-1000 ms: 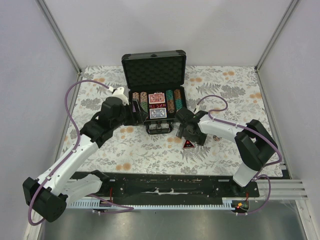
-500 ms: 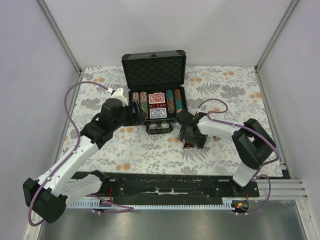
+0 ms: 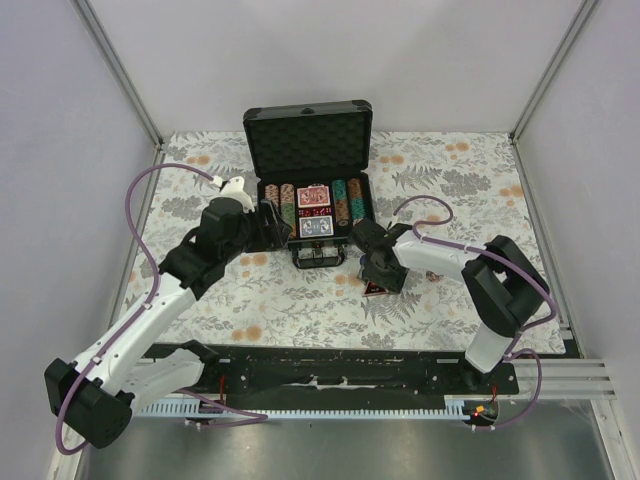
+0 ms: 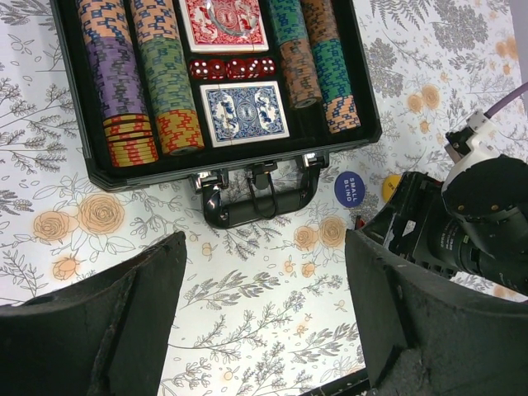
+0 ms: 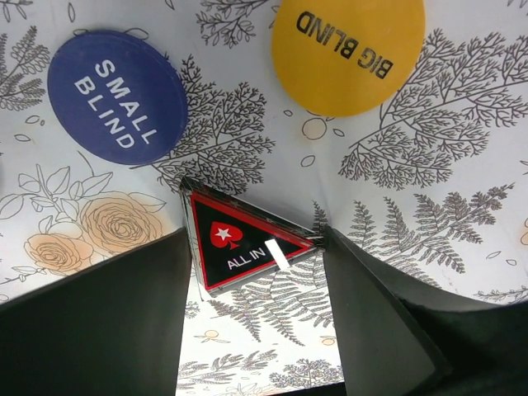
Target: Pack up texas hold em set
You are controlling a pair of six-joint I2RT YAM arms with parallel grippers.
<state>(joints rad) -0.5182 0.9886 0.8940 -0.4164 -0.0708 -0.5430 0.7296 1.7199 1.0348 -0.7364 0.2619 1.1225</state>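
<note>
The small dark grey briefcase with black corners (image 3: pixel 312 215) lies open at the far middle of the flower-printed table cover (image 3: pixel 450 170), its foam-lined lid (image 3: pixel 308 140) standing upright behind the tray. In the tray, rows of multicoloured poker chips (image 4: pixel 165 82) fill the left and right sides. Between them lie a red card deck (image 4: pixel 223 23), a line of red dice (image 4: pixel 233 68) and a blue card deck (image 4: pixel 245 111), one after the other toward the black handle (image 4: pixel 260 205) at the front. The left gripper (image 4: pixel 266 247) hangs just by the case's near left corner, its two fingers spread wide with nothing between them; its camera looks down on the handle and the front of the tray. Outside the case, on the cover near its front right corner, lie three markers: a round blue button lettered SMALL BLIND (image 5: pixel 117 97), a round yellow button lettered BIG BLIND (image 5: pixel 348 54) beside it, and a black triangular plaque with a red border lettered ALL IN (image 5: pixel 227 235) nearer the arms. The right gripper (image 5: pixel 256 247) is low over this plaque, jaws apart, one finger on each side of the triangle and closed on its edges, gripping it. The two round buttons lie flat, apart from each other and from the plaque.
</note>
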